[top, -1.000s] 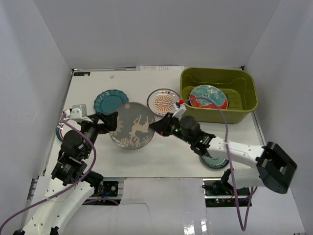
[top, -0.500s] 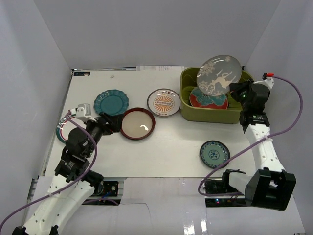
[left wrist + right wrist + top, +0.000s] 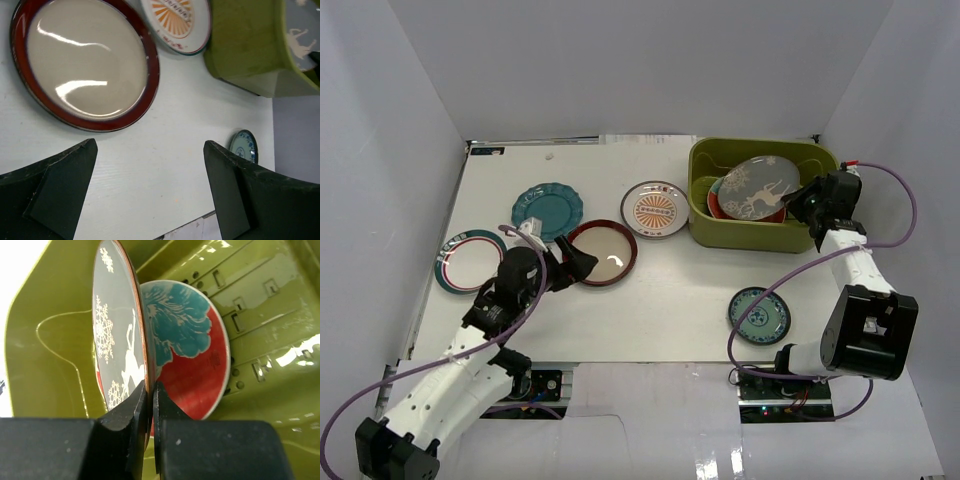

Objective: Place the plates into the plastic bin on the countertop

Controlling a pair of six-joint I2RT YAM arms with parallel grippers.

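My right gripper [image 3: 804, 202] [image 3: 149, 390] is shut on the rim of the grey plate [image 3: 756, 187] [image 3: 117, 335] and holds it tilted inside the olive-green plastic bin [image 3: 713, 222] [image 3: 45, 340], over the red-and-teal plate [image 3: 717, 203] [image 3: 192, 355]. My left gripper [image 3: 578, 265] [image 3: 150, 172] is open and empty, just near of the red-rimmed tan plate [image 3: 603, 252] [image 3: 85, 62]. On the countertop [image 3: 660, 290] lie the teal scalloped plate [image 3: 547, 209], orange sunburst plate [image 3: 655, 208] [image 3: 175, 22], striped-rim white plate [image 3: 468, 261] and small teal plate [image 3: 759, 315] [image 3: 245, 145].
White walls enclose the countertop on the left, back and right. The bin stands at the back right corner. The right arm's cable [image 3: 760, 300] loops over the table near the small teal plate.
My right gripper has lowered the grey plate from above the bin's rim down into the bin. My left gripper has moved right, to the near edge of the red-rimmed tan plate.
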